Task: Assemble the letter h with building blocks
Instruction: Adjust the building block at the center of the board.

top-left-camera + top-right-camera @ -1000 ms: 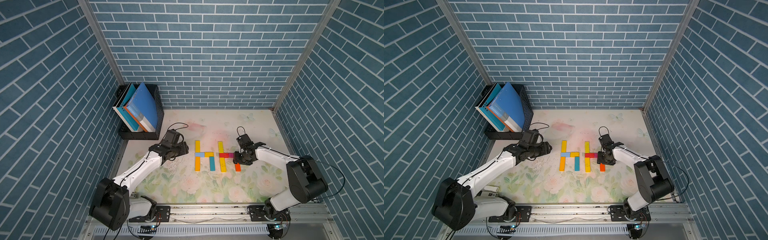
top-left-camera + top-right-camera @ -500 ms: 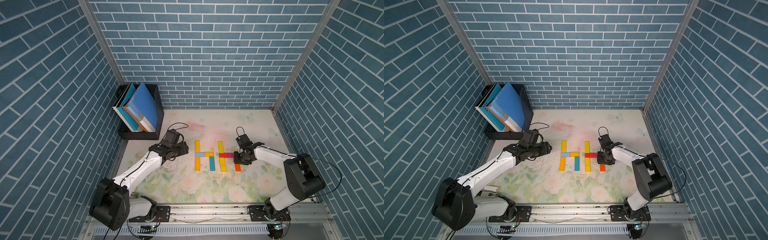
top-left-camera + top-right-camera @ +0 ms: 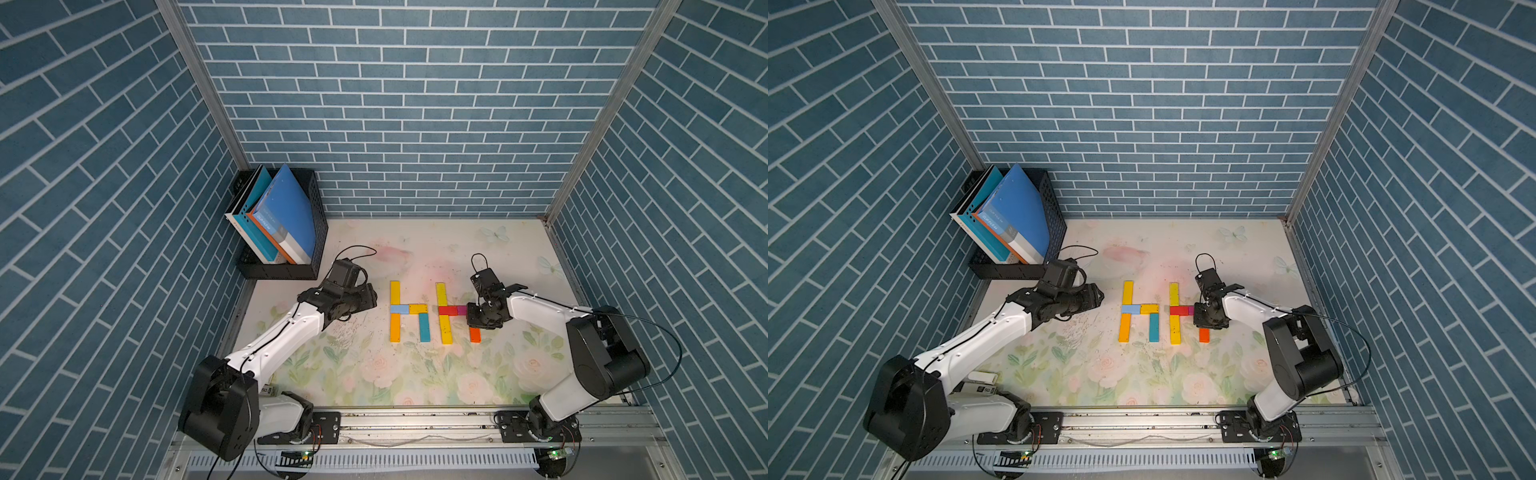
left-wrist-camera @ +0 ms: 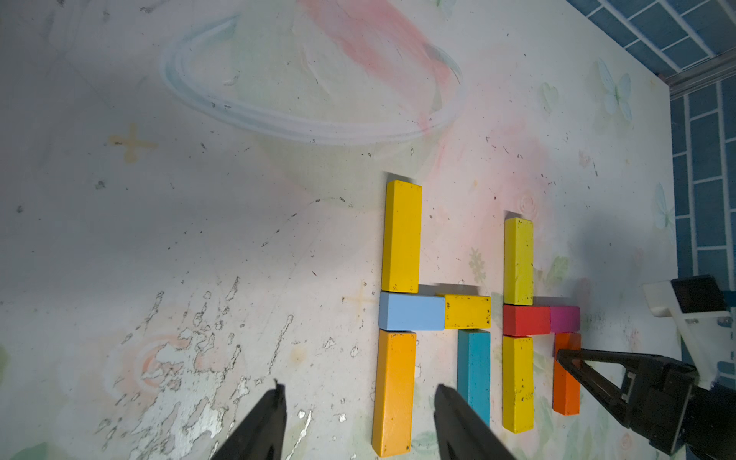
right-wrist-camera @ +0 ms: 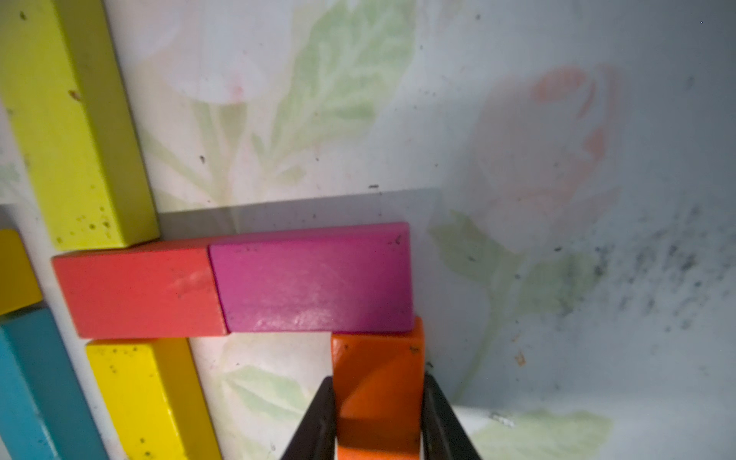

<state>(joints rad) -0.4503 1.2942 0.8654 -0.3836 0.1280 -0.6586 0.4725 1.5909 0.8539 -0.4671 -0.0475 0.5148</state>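
Ten blocks (image 3: 417, 308) lie on the mat (image 3: 415, 374) as two h shapes side by side, with a narrow gap between them. The right gripper (image 5: 378, 378) is clamped on the orange block (image 5: 378, 358), one finger flush on each long side. That block's far end butts the near long edge of the magenta block (image 5: 314, 278) at its outer corner, making the short leg of the right h. The magenta block sits end to end with the red block (image 5: 135, 290), seam tight.

The left gripper (image 4: 356, 392) hovers with fingers apart and nothing between them, just beside the left h's amber block (image 4: 394, 392). One finger crosses in front of the teal block (image 4: 474, 374) in the left wrist view.

Bare mat runs from the orange block to the right wall, and along the front to the rail (image 3: 415, 419). The crate (image 3: 286, 270) of books (image 3: 286, 216) is in the back left corner, well apart from the blocks.
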